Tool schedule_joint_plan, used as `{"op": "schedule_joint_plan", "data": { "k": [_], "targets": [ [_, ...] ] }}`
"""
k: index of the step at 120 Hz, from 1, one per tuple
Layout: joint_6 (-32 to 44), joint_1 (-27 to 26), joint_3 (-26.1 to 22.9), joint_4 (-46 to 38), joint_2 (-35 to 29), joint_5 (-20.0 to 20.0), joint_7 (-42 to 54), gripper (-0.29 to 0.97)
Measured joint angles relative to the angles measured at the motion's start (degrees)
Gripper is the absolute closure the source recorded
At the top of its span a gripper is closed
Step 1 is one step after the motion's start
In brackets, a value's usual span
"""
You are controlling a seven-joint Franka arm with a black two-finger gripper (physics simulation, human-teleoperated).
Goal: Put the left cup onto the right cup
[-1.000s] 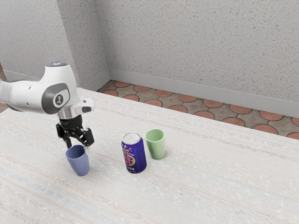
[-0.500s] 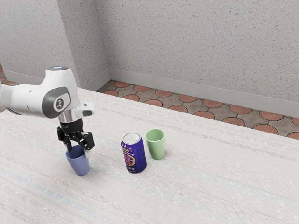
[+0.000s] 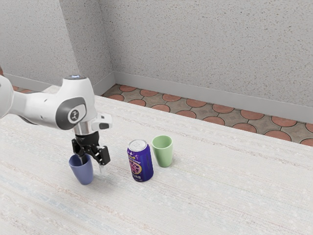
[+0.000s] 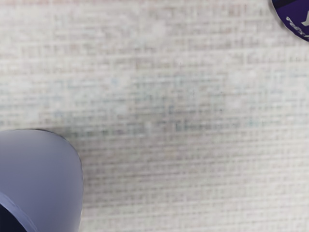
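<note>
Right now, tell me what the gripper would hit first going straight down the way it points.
Probably the blue cup: the open gripper points down astride its wall nearest the purple can, one finger over the mouth, the other outside above the table. Depth is unclear.

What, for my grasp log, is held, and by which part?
Nothing: the black gripper is open, straddling the rim of the blue plastic cup, outer finger clear of its wall.

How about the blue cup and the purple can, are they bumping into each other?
Apart. The exterior view plainly shows a wide strip of bare table between the blue cup and the purple can.
</note>
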Motion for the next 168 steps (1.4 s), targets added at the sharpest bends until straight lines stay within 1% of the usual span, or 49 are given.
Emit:
{"op": "schedule_joint_plan", "data": {
  "k": [24,39,58,89,110,120,139,168],
  "targets": [
    [0.7,2.0,0.03,-0.18,0.39,-0.12,-0.05,0.03],
    [0.98,1.92,0.01,-0.18,0.93,-0.14,-0.07,0.05],
    [1.19,1.25,0.0,-0.18,1.11,-0.15,-0.09,0.17],
    [1.35,1.6,0.08,-0.13,1.05,-0.16,-0.13,0.4],
    [1.39,1.66,0.09,-0.09,0.96,-0.12,-0.13,0.6],
    [1.4,1.6,0.09,-0.05,0.92,-0.04,-0.14,0.67],
    [1.41,1.59,0.09,0.0,-0.08,0.4,-0.14,0.74],
    [1.12,1.51,0.15,0.66,-2.16,1.57,-0.09,0.77]
  ]
}}
